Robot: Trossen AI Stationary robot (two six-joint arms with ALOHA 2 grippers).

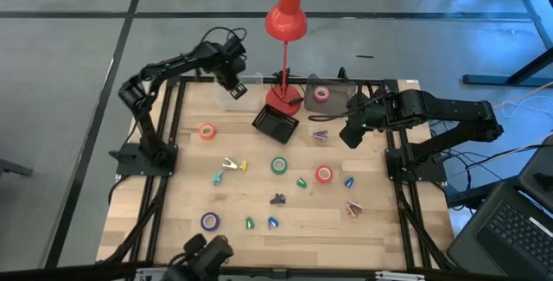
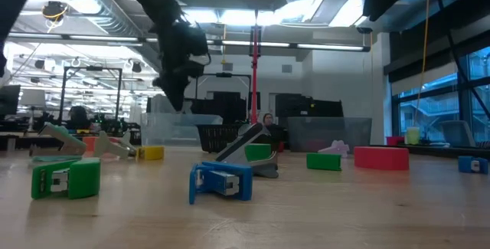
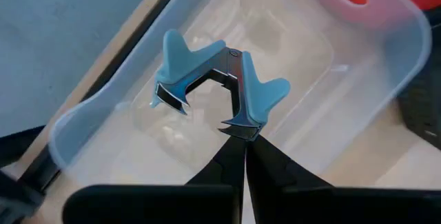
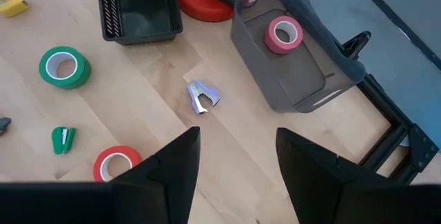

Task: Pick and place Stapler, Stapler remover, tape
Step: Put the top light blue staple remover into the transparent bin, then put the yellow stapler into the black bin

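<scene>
My left gripper [image 3: 243, 148] is shut on a light-blue stapler remover [image 3: 213, 79] above a clear plastic box [image 3: 103, 107] at the table's far left [image 1: 246, 95]. My right gripper [image 4: 238, 165] hangs open over the table's right part, touching nothing; a light-purple stapler remover [image 4: 203, 96] lies flat on the wood ahead of it. Tape rolls lie flat on the table: orange-red [image 1: 207, 131], green [image 1: 279, 165], red [image 1: 324, 175], purple [image 1: 210, 221]. A pink tape roll [image 4: 284, 34] lies in a grey bin [image 4: 303, 86]. Small staplers, such as a green one [image 2: 67, 178] and a blue one [image 2: 220, 181], are scattered about. My left gripper pinches the remover between its two fingers at the metal claw end of one arm [image 3: 240, 124]. The fingers come from above, pointing steeply down. The remover is lifted clear over the box, spread open, its other claw [image 3: 171, 96] and both blue wings free.
A red desk lamp [image 1: 285, 22] stands at the far middle, with a black mesh basket [image 1: 275, 125] beside its base. Other removers [image 1: 229, 163] [image 1: 352, 207] and a small dark piece [image 1: 277, 199] lie on the wood. Black frame rails [image 1: 164, 143] edge the table.
</scene>
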